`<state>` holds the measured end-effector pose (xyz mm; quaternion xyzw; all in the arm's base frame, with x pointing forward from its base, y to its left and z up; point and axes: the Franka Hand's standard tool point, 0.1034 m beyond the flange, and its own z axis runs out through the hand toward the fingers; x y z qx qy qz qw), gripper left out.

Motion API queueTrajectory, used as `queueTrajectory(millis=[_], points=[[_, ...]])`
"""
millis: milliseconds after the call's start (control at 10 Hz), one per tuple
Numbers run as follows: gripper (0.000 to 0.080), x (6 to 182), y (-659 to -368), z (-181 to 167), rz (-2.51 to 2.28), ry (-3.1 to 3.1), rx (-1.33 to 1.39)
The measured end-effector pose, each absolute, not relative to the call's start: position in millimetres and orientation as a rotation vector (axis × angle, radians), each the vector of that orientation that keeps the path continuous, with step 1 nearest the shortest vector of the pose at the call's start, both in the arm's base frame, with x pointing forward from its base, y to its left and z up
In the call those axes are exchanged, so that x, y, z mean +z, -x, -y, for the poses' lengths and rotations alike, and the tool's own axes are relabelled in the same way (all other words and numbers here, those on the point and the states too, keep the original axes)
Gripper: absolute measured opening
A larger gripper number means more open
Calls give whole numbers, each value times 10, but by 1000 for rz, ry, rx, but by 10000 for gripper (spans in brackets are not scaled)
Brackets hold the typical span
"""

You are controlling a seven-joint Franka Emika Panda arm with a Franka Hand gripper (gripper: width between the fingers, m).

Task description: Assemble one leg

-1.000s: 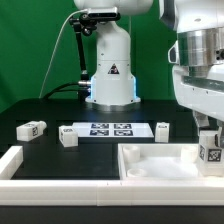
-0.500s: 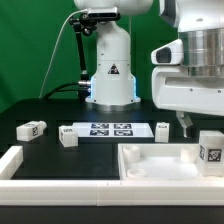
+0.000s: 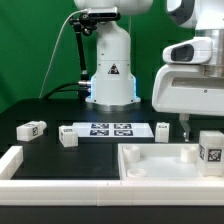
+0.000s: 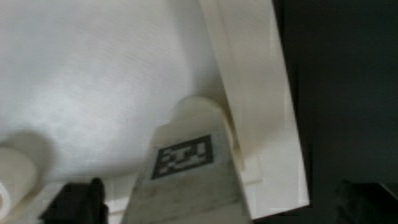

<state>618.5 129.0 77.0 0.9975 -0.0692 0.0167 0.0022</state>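
A leg (image 3: pixel 211 152), a stubby white block with a tag, stands upright in the right corner of the large white square piece (image 3: pixel 150 165). My gripper (image 3: pixel 197 128) hangs just above and behind it, open and holding nothing. In the wrist view the leg (image 4: pixel 187 160) lies below, between my two dark fingertips (image 4: pixel 80 200), which stand apart from it. Three more legs lie on the black table: one at the exterior view's left (image 3: pixel 31 128), one beside it (image 3: pixel 68 137), one at mid-right (image 3: pixel 161 129).
The marker board (image 3: pixel 110 129) lies flat in the middle, in front of the robot base (image 3: pixel 110 80). A white rail (image 3: pixel 10 160) runs along the front left and front edge. The square piece's raised rim (image 4: pixel 249 90) runs beside the leg.
My gripper has let go of the leg. The leg stays standing in the square piece's right corner.
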Motion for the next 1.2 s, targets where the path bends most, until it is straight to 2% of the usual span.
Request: queueTrajectory(millis=[200, 400, 500, 600, 700, 800, 1000, 1200], points=[[649, 770, -6198, -1222, -32, -3134, 51], [649, 770, -6208, -1174, -87, -3132, 51], [528, 770, -6207, -1175, -87, -3132, 51], [528, 769, -6207, -1175, -87, -3132, 51], [328, 770, -6207, -1175, -86, -3132, 51], [291, 769, -6206, -1178, -64, -3134, 50], [291, 768, -6206, -1177, -57, -3134, 50], [291, 749, -6197, -1198, 368, -3140, 54]])
